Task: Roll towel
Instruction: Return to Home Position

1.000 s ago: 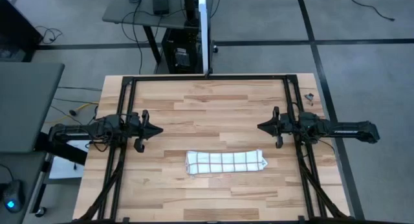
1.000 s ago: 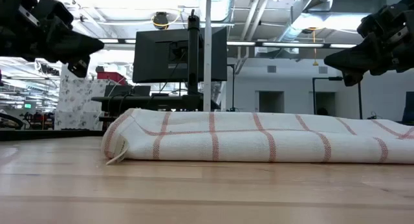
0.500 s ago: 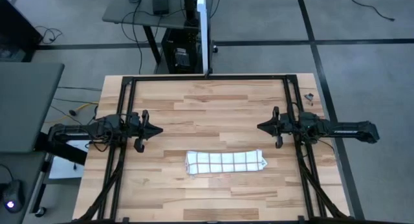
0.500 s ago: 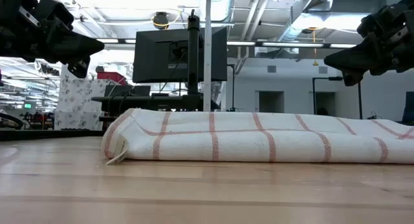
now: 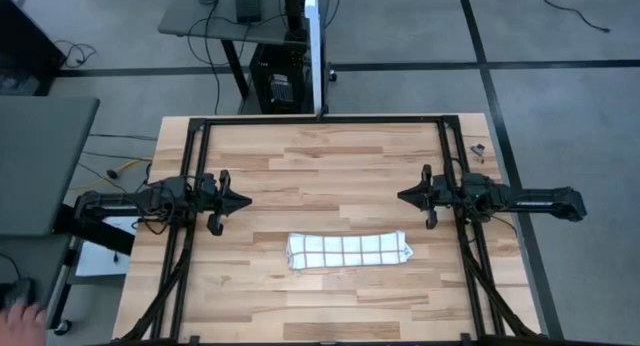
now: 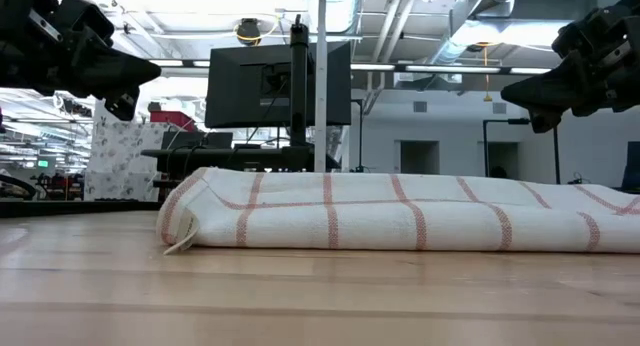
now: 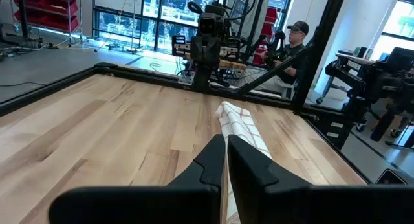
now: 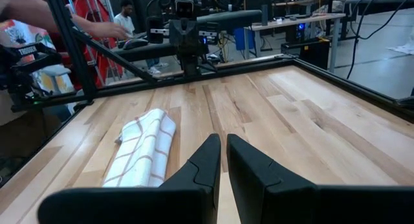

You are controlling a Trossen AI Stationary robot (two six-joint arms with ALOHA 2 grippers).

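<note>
The towel (image 5: pixel 348 250), white with thin reddish-brown grid lines, lies rolled into a long bundle on the wooden table, lengthwise from left to right, near the table's middle toward its near edge. It also shows in the low view (image 6: pixel 400 224), the left wrist view (image 7: pixel 239 123) and the right wrist view (image 8: pixel 143 149). My left gripper (image 5: pixel 243 199) hovers shut at the table's left side, above and behind the towel's left end. My right gripper (image 5: pixel 402 195) hovers shut at the right side, above and behind the towel's right end. Neither touches the towel.
A black frame (image 5: pixel 320 119) runs along the table's far edge and down both sides. A small dark object (image 5: pixel 478 149) lies at the far right corner. People show in the room beyond the table in both wrist views. A hand (image 5: pixel 15 316) shows at the dark side desk, bottom left.
</note>
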